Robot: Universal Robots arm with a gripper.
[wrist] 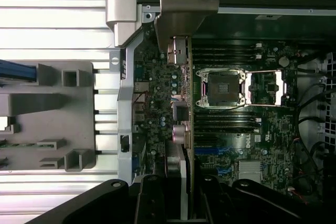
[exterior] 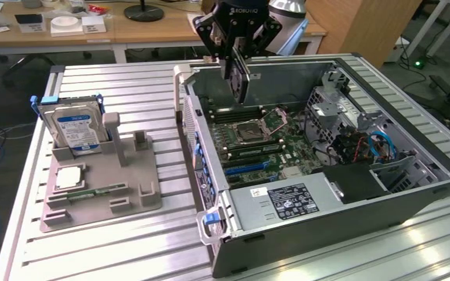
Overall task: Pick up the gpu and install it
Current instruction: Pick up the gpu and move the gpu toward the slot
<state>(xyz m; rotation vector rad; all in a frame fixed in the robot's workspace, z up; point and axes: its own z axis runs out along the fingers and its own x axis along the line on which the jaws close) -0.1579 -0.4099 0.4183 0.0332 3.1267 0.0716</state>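
One gpu (exterior: 238, 79) hangs upright, clamped tight in the jaws, over one open computer case (exterior: 327, 234).

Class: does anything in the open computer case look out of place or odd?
Only the CPU socket: its metal frame is flipped open. The gpu hangs upright in the gripper above the motherboard.

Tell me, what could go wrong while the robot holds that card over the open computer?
1. The pincer grips the gpu only by its upper end, so it might tilt or slip.
2. It hangs above the motherboard near the open processor socket; coming down crooked could hit that.
3. Its metal bracket sits close to the case wall and may snag.
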